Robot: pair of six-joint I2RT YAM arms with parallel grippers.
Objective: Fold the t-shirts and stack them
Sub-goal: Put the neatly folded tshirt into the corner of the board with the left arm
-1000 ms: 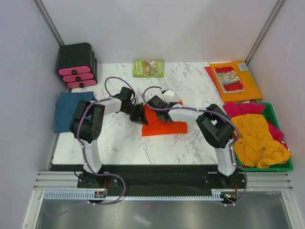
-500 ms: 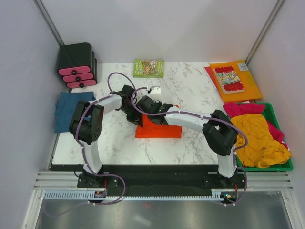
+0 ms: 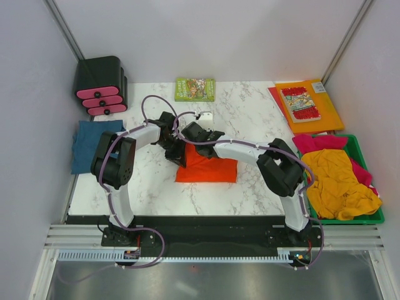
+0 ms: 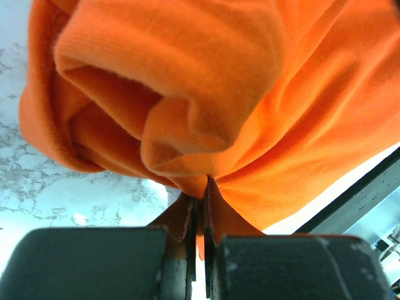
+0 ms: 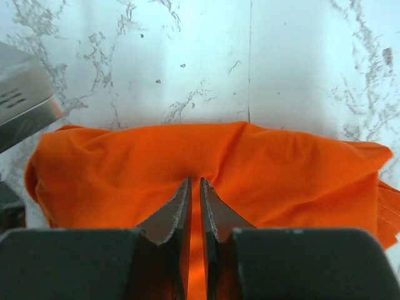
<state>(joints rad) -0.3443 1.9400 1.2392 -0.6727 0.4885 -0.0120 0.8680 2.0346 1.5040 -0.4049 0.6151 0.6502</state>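
Mid-table on marble table (image 3: 250, 119) — orange-red t-shirt (image 3: 207, 170), folded to rough rectangle. Left gripper (image 4: 200, 187) clamped on bunched fold at middle of shirt's left edge. Right gripper (image 5: 194, 184) fingers nearly together, just above cloth, holding nothing. Both wrists crowd the shirt, hiding pinch point from top camera. Teal-blue t-shirt (image 3: 94, 147) at left table edge, well apart. Green bin (image 3: 357, 147) at right — mustard-yellow t-shirt (image 3: 337, 181) over magenta-pink t-shirt (image 3: 315, 142). Black drawer unit (image 3: 100, 84), green book (image 3: 195, 89), orange folder (image 3: 309, 105) along back.

Matt orange knit cloth t-shirt (image 4: 262, 94), glossy marble-look table (image 5: 300, 56), matt dark fingers (image 5: 170, 215)
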